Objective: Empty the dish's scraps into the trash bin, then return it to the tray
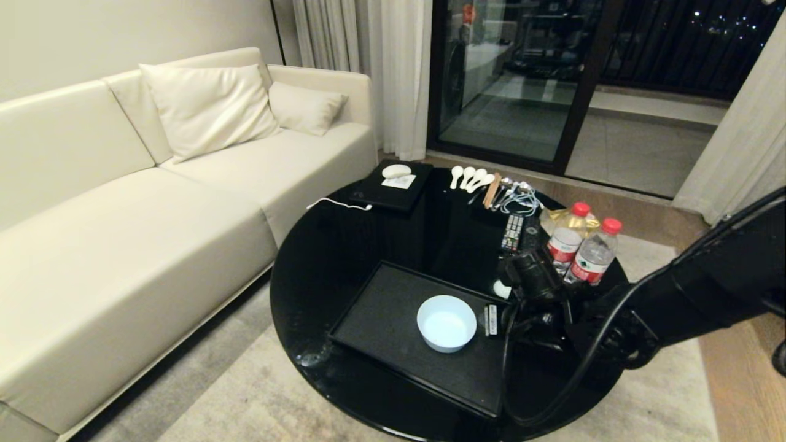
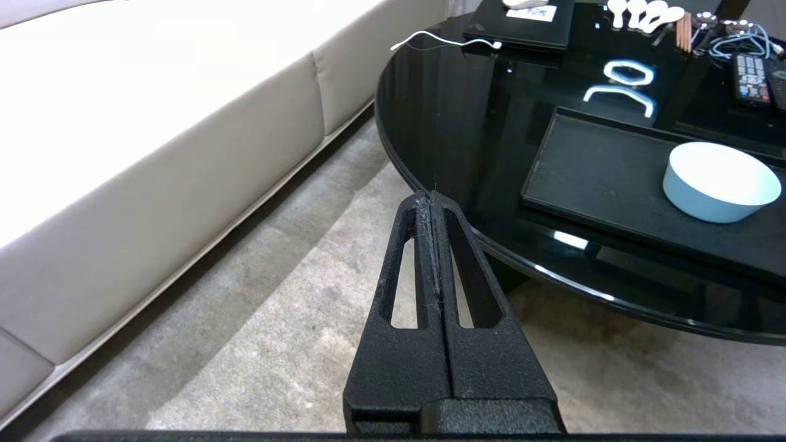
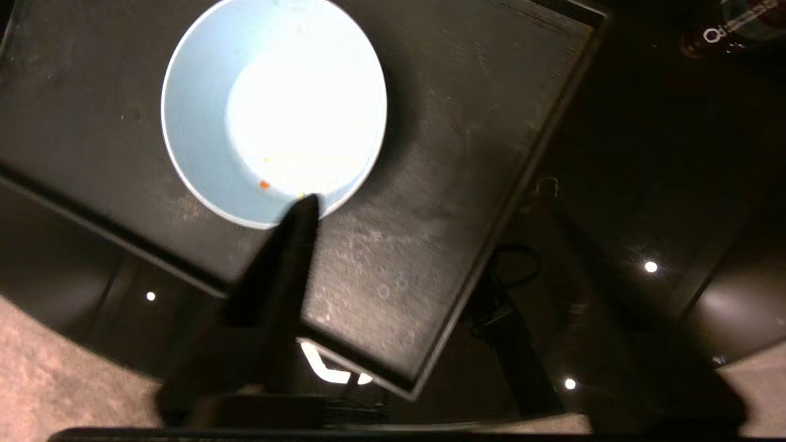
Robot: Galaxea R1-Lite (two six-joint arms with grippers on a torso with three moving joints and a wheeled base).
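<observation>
Since the dish (image 1: 446,322) sits upright on the matte bed of the tray (image 1: 374,319), towards the tray's right end and clear of its rim, the emptying looks done and the step in hand is, by my reading, the release and retreat. Of the scraps (image 3: 264,184) only an orange fleck and a faint yellowish speck cling low on the inner wall. The trash bin is in none of the views.

The right gripper (image 3: 424,196) hangs above the tray with its fingers spread wide. One dark finger (image 3: 295,245) lies across the near rim of the dish, while the other stands well off over the tray's edge. That view is smeared, so I cannot say whether the near finger touches the rim or only overlaps it, but nothing is clamped.

To finish well, the gripper should rise straight up before it swings away. A sideways pull with that finger at the rim could tip the dish or slide it across the bed. The two water bottles (image 1: 586,252) stand close behind the arm on the round black table (image 1: 344,245), so the retreat should stay high and avoid them.

The left gripper (image 2: 433,199) is parked beside the table over the rug (image 2: 245,344), its fingers pressed together on nothing.
</observation>
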